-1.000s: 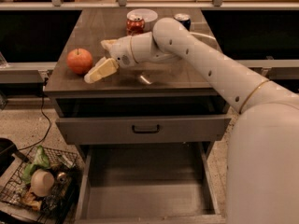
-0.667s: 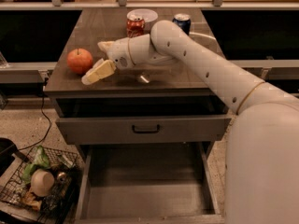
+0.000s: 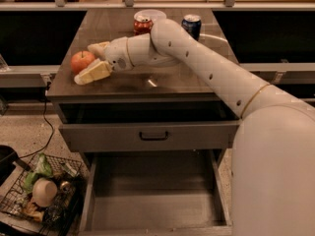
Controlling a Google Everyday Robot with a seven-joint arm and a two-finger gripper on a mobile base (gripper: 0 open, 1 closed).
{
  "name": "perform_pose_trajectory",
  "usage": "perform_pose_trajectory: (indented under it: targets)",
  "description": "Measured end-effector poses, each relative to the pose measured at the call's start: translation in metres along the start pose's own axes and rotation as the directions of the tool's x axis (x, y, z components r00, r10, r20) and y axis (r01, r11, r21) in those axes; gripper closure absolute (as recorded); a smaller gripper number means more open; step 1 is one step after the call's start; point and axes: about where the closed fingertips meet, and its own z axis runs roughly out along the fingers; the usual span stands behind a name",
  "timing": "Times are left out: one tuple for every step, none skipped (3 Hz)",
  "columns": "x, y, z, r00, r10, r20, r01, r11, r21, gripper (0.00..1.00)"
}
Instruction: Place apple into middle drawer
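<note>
I have the gripper (image 3: 84, 63) low over the left end of the counter (image 3: 197, 82), jaws spread wide, the apple (image 3: 81, 61) straight ahead between their tips; the middle drawer (image 3: 152, 205) gapes below

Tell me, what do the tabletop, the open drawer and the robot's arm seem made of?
Tabletop: dark, polished, perhaps wood or laminate; it reflects light. Open drawer: grey, matt, likely painted metal. Arm: smooth white plastic shell, probably. Its hand, open by the apple, looks cream plastic.

arm (image 3: 206, 68) wht, dark screws (image 3: 210, 76), gold ring (image 3: 253, 100) | end effector (image 3: 84, 63) cream, around apple (image 3: 81, 59)
</note>
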Motion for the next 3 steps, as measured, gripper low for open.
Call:
perform_pose_trajectory:
  targets:
    - [0.0,0.001,0.01,1.0,-0.002,-0.001,0.002,1.0,-0.009,0.41]
    - [0.005,0.001,0.02,1.0,0.003,-0.014,-0.004,0.9998,-0.017,0.72]
    - [0.005,0.003,0.022,1.0,0.003,-0.013,-0.003,0.9998,-0.022,0.95]
